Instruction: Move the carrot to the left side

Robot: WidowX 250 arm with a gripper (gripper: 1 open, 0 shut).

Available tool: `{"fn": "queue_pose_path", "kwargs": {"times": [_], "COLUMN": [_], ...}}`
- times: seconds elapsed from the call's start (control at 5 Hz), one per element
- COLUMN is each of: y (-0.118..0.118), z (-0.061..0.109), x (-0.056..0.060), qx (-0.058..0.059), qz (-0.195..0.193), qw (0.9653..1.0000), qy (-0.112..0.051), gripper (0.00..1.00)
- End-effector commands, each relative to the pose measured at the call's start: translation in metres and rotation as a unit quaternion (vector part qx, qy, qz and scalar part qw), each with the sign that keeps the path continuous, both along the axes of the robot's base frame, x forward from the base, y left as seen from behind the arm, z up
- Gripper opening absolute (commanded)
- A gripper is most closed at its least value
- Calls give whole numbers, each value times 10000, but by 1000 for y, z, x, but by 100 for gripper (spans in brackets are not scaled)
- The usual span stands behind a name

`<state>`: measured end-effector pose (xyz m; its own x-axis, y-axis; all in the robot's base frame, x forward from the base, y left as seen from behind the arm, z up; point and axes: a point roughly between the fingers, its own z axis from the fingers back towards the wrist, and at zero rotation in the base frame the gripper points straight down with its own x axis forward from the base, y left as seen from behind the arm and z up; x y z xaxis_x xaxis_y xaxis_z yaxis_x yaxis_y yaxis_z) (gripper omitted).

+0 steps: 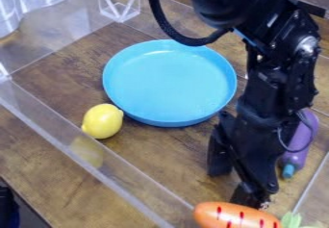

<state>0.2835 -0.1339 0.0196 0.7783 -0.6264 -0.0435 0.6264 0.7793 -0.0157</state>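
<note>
The gripper (252, 174) is seen spread wide and empty, with the carrot (236, 216) lying crosswise just below it, leafy end right.

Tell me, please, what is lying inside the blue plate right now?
Nothing shows on the blue plate: its visible surface is bare. The black robot arm stands just right of the plate, without hiding its surface. The lemon lies outside it, near its front-left rim.

Glossy orange carrot (233, 216) lies on its side at the bottom edge; leafy top rightward
</note>
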Motion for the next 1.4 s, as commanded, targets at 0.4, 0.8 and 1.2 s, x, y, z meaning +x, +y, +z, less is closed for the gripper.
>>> {"fn": "queue_pose_path", "kwargs": {"times": [0.4, 0.8, 1.2], "y": [-17, -20, -21], "z": [2, 3, 1], "x": [1, 4, 7], "qx": [-104, -116, -115], "qz": [-446, -562, -626], "qw": [9989, 9983, 9980], "qy": [-75, -88, -63], "gripper": [0, 100, 100]}}
